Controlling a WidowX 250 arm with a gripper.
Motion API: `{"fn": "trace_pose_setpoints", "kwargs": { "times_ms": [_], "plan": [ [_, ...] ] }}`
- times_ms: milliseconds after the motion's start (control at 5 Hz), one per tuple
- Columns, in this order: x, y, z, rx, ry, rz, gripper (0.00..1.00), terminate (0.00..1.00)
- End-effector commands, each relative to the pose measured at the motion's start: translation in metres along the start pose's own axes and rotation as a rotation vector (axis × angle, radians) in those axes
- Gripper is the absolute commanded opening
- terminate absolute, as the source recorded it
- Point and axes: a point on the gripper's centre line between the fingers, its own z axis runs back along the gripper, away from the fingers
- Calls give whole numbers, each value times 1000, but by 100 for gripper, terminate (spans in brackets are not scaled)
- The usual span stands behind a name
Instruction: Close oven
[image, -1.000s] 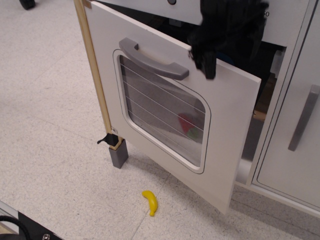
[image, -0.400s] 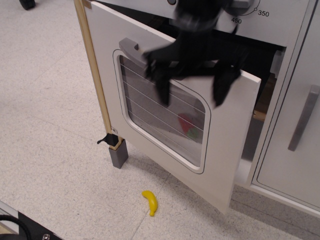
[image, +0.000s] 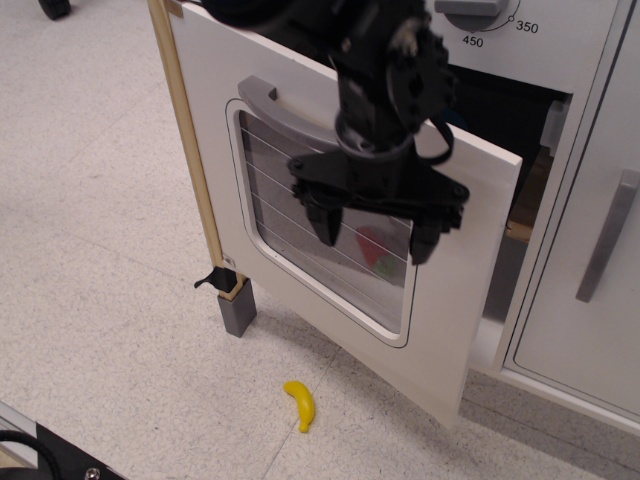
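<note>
Hanging in front of the oven (image: 440, 300) door, the black gripper (image: 374, 228) points down with its jaws spread wide, one finger (image: 322, 215) over the window's left half and the other near the window's right edge; it holds nothing, and whether either tip touches the door panel cannot be told. The white toy-kitchen oven fills the upper right of the view, its door swung well out toward the camera, hinged along the left side beside a wooden post (image: 190, 150). A horizontal grey bar handle (image: 275, 105) crosses the door's upper part, partly hidden behind the arm. Behind the wire-lined window (image: 290, 235) a red and green shape (image: 385, 262) shows, too blurred to name. Above the door, the dial panel (image: 500, 25) reads 450 and 350. To the right stands a plain white cabinet door (image: 575, 330) with a vertical grey handle (image: 606, 235). On the speckled floor (image: 90, 250) below the door's lower edge lies a yellow toy banana (image: 300, 404), well apart from the grey foot (image: 238, 308) of the post. A black clip (image: 215, 278) sits at the post's base.
</note>
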Motion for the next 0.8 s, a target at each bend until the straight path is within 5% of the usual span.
{"fn": "trace_pose_setpoints", "kwargs": {
  "times_ms": [0, 400, 600],
  "plan": [
    [44, -16, -11, -49, -37, -35, 100, 0],
    [64, -31, -21, -75, -35, -13, 100, 0],
    [79, -37, -26, -72, -83, 1, 100, 0]
  ]
}}
